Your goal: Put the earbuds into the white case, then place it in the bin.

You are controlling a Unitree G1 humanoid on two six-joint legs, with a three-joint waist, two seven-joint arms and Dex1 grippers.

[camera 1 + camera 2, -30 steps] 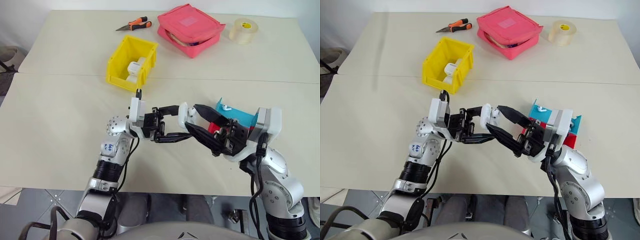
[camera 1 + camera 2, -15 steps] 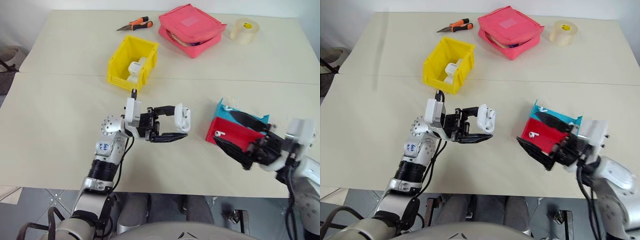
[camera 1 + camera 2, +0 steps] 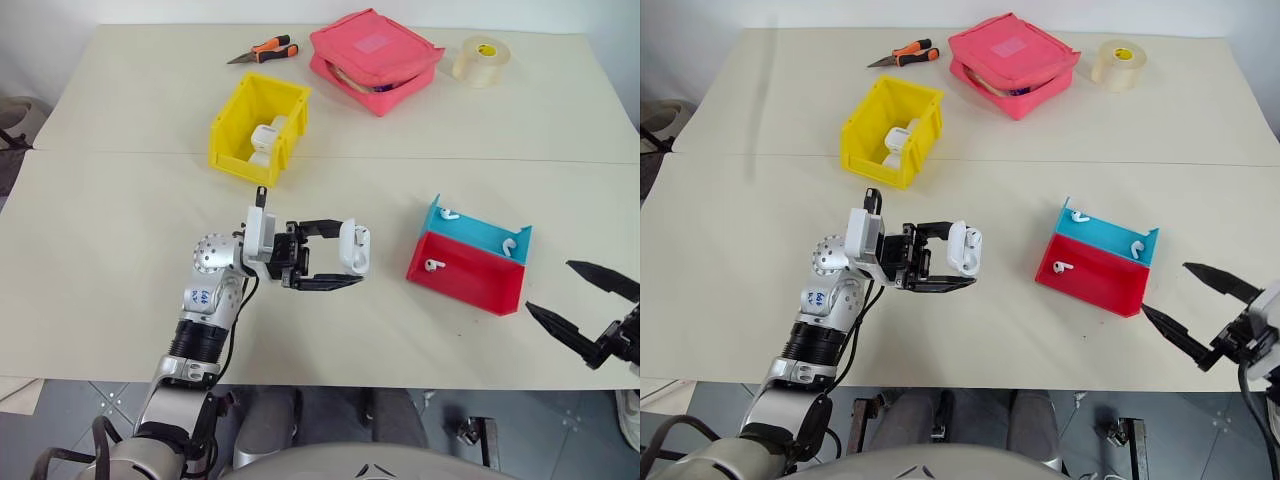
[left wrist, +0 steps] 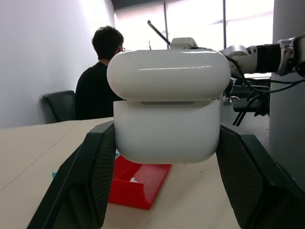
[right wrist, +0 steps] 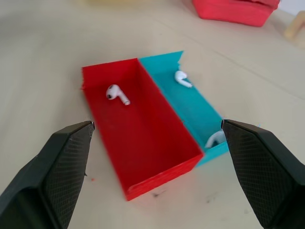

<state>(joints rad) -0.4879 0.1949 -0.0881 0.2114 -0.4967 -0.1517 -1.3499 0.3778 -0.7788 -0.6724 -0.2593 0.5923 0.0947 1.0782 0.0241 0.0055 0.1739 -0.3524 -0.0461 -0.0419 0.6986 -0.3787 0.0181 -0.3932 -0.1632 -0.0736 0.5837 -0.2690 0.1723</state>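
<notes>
L gripper [image 3: 345, 266] over mid bench [image 3: 120, 230]: jaws clamped on the white case [image 3: 354, 248], glossy, rounded corners, held upright betw the two black fingers, lid seam showing a thin gap in the left wrist view. Beyond the L jaws, further up the bench, the bin [image 3: 258, 126]: bright yellow plastic, sloped front lip, other white cases inside. To the R of the held case, red tray [image 3: 464, 274] and blue tray [image 3: 480, 228] touching side by side, thin plastic walls. Earbuds: one [image 3: 433, 266] in red, two in blue [image 3: 447, 213], tiny, glossy, short stems. R gripper [image 3: 587, 311] at bench's near R edge: jaws wide apart, empty, pointing at the trays, just short of them.
</notes>
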